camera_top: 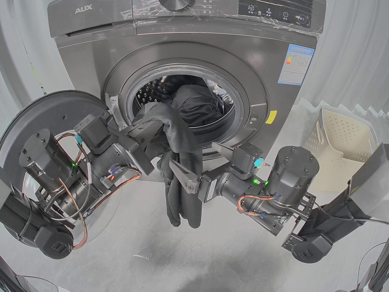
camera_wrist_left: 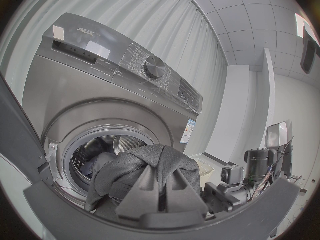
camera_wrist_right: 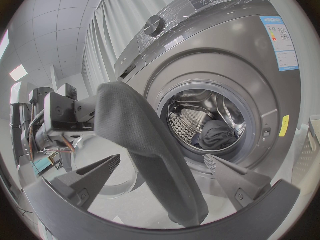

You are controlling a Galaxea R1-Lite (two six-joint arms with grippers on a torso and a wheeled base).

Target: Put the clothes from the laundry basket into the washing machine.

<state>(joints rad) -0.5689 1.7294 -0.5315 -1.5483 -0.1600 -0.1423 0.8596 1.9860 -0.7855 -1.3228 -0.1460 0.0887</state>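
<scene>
Left gripper [camera_wrist_left: 161, 184] clamps the dark garment [camera_top: 182, 142], which hangs lengthwise just outside the drum [camera_top: 148, 96]. Right gripper [camera_top: 193, 154] stands open around it.

Pleated pale curtain [camera_top: 356, 49] down the upper right and upper left of the head frame. Grey tiled floor [camera_top: 133, 244] across the lower part, glossy, with faint seams. Over the curtain, white ceiling panels [camera_wrist_left: 253, 20] and a lit ceiling light [camera_wrist_right: 18, 72]. White wall [camera_wrist_left: 233, 117] next to the curtain's far end.
</scene>
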